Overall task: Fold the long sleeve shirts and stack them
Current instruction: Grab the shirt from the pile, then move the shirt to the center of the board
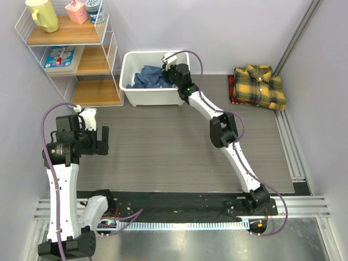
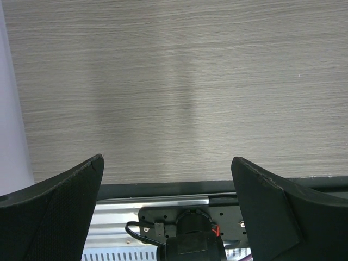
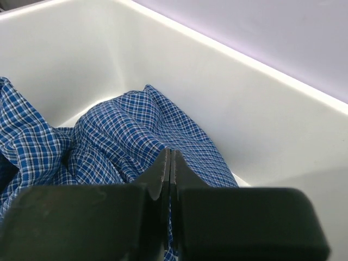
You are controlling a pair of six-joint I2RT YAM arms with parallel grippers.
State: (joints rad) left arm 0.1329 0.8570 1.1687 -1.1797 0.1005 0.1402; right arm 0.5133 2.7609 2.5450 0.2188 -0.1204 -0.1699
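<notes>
Blue shirt (image 3: 119,136) lies bunched in the bin (image 3: 261,103) beneath the closed right tool (image 3: 170,155).

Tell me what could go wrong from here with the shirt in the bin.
1. The right gripper seems to pinch only a thin fold of the blue shirt, so the cloth may slip out on lifting.
2. The shirt lies crumpled deep in the white bin; it could drag on the wall and shift the bin.
</notes>
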